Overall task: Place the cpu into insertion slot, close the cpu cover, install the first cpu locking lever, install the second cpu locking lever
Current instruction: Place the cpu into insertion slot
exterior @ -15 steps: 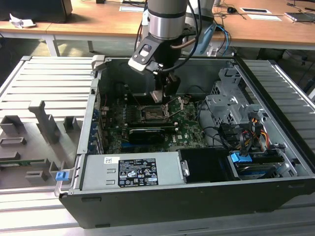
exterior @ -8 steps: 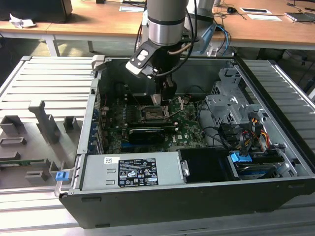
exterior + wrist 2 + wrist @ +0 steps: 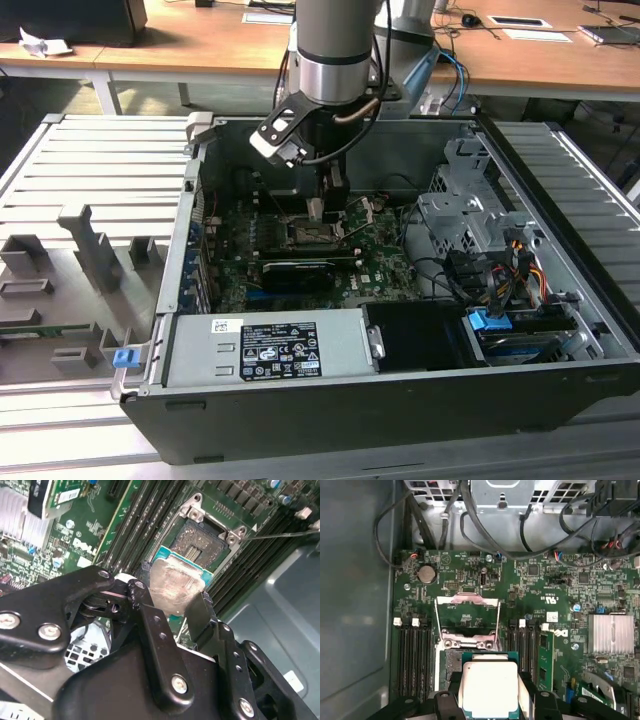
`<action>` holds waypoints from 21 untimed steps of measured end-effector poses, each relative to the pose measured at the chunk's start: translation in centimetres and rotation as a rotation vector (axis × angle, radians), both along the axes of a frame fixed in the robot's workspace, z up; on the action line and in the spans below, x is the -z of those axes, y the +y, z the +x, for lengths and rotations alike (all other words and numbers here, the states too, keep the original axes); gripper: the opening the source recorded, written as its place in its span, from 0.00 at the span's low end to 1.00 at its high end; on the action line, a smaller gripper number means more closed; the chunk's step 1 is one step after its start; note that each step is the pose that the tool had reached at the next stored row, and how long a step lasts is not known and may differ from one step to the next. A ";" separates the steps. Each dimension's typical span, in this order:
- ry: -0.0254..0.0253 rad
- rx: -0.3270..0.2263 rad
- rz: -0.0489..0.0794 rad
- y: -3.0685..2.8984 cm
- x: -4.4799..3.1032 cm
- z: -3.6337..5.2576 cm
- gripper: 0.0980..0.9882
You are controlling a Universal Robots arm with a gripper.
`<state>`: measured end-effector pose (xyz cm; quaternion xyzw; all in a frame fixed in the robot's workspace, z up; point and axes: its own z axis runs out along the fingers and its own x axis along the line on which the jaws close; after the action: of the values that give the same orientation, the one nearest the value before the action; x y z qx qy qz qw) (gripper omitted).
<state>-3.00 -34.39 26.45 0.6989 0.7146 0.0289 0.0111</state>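
My gripper (image 3: 172, 594) is shut on the cpu (image 3: 175, 582), a small square chip with a pale silvery top and a green edge, pinched on two opposite sides. It hangs just above and partly over the insertion slot (image 3: 200, 540), whose dark pin field lies bare. In the first wrist view the cpu (image 3: 490, 687) covers part of the insertion slot (image 3: 451, 659), and the cpu cover (image 3: 467, 600) stands swung open beyond it. In the exterior view the gripper (image 3: 325, 203) hovers over the insertion slot (image 3: 312, 236) in the middle of the green board.
Memory slots (image 3: 412, 645) flank the socket on both sides. A long black card (image 3: 297, 272) lies close in front of it. Cables and a grey drive cage (image 3: 470, 215) stand at the exterior view's right, and a power supply (image 3: 270, 350) at the front. A thin lever rod (image 3: 285, 534) juts out beside the socket.
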 end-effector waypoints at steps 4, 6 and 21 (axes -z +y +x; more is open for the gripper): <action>0.0001 0.000 0.000 0.07 0.08 -0.62 0.48; -0.0001 0.001 0.000 0.08 0.14 -0.62 0.48; 0.0008 0.003 0.000 1.13 2.80 -0.90 0.48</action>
<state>-3.90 -33.26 23.64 0.7002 0.7133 0.0286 0.0108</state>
